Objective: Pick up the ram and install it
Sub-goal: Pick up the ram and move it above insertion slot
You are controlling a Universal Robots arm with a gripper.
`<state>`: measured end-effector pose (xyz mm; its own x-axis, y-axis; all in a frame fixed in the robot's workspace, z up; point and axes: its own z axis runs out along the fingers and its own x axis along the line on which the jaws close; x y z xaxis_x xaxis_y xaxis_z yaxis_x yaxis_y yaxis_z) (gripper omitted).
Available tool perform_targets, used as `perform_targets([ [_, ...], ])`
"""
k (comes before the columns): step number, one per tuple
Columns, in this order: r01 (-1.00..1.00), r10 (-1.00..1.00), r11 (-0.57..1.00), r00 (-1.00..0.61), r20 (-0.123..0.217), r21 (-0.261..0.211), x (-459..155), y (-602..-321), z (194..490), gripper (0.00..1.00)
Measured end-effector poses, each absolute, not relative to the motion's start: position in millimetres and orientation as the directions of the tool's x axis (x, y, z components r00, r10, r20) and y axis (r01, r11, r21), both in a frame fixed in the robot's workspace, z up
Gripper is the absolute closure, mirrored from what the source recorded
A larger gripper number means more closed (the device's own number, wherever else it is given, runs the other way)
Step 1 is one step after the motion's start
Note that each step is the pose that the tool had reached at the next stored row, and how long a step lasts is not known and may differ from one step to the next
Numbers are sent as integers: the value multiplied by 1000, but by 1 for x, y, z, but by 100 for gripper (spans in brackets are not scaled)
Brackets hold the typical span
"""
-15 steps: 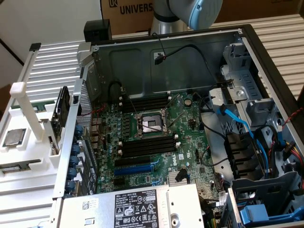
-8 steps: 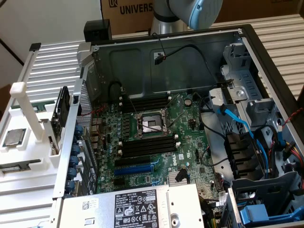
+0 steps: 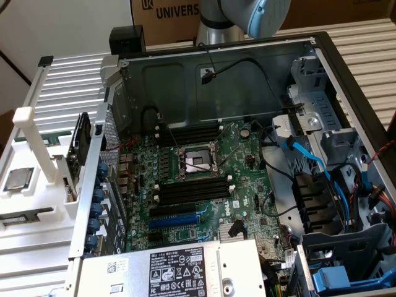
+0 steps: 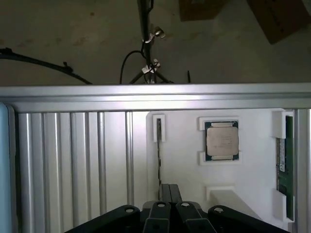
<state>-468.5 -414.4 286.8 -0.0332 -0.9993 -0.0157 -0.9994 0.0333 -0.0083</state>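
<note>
Computer case (image 3: 322,55) is laid open on the tabletop so the black memory slots (image 3: 192,192) are exposed from above. Beside it, a white holder tray (image 4: 184,160) keeps a processor (image 4: 221,140) flat and the ram (image 4: 159,145) standing on edge, directly beyond the gripper (image 4: 169,194), whose fingers are pressed together, empty.

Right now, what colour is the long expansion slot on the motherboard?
Blue. The expansion slot shows best in the exterior view, just below the black memory slots.
</note>
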Motion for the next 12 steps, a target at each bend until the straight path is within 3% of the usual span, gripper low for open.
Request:
perform_targets([
  [5,-999,-999,33,-33,-25,17,-457,-417,280,90],
  [12,-999,-999,30,-31,-25,17,-453,-417,268,90],
])
